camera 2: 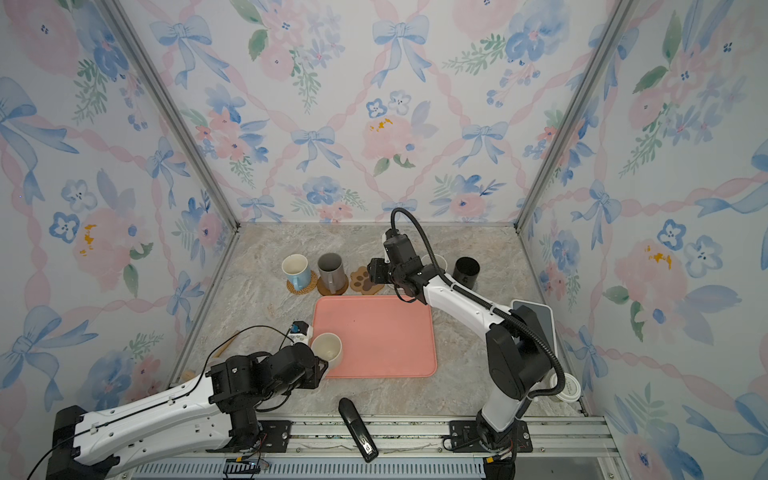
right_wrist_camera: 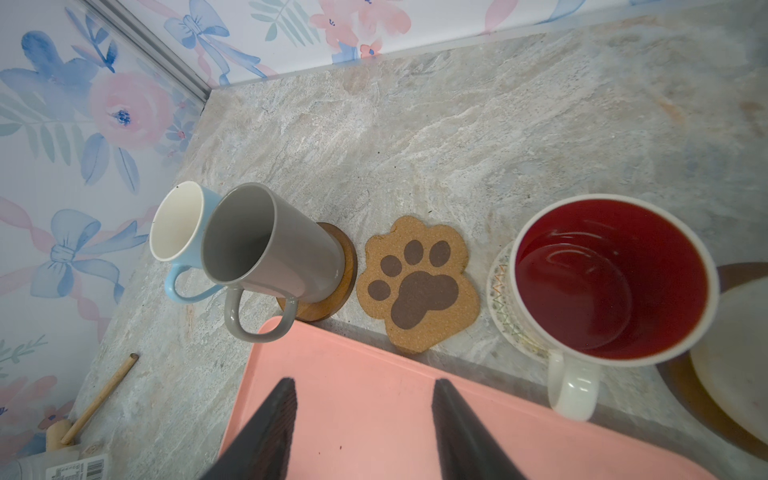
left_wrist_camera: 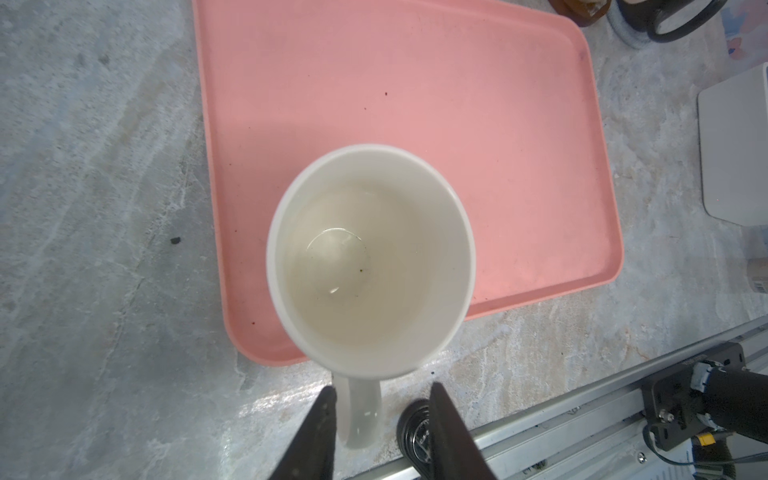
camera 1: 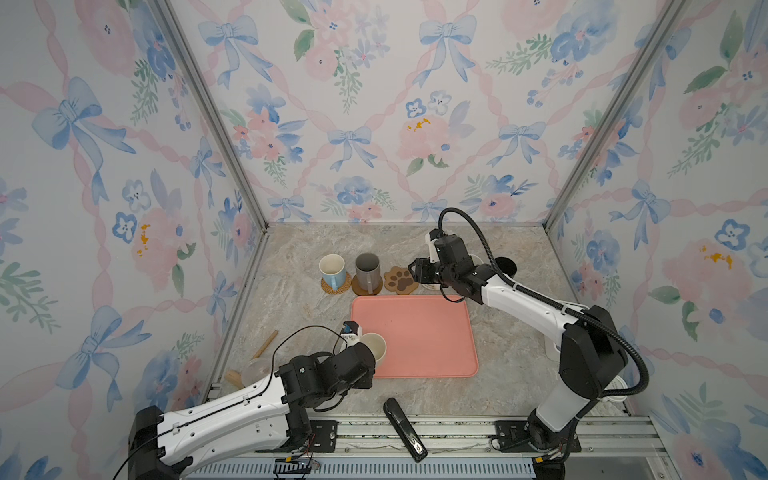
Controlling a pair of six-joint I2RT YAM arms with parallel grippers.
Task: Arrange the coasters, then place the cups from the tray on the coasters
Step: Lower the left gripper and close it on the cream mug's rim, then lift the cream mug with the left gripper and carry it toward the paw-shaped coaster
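A cream cup (left_wrist_camera: 370, 257) is at the near left corner of the pink tray (left_wrist_camera: 415, 104). Its handle lies between the fingers of my left gripper (left_wrist_camera: 380, 386), which is part open around it. My right gripper (right_wrist_camera: 365, 390) hangs open and empty over the tray's far edge (right_wrist_camera: 374, 415), beside the bare paw-print coaster (right_wrist_camera: 417, 282). In the far row, a light blue cup (camera 1: 332, 270) stands on a woven coaster and a grey cup (camera 1: 368, 270) on a brown round coaster (right_wrist_camera: 340, 286). A red-lined white cup (right_wrist_camera: 611, 274) stands on a cream crochet coaster (right_wrist_camera: 500, 286). A black cup (camera 2: 465, 270) stands farthest right.
A black stapler (camera 1: 405, 428) lies on the front rail. A wooden stick (camera 1: 264, 345) and a clear cup (camera 1: 253, 370) are at the left wall. A grey-white box (camera 2: 536, 316) and a lidded paper cup (camera 2: 567, 388) are behind the right arm.
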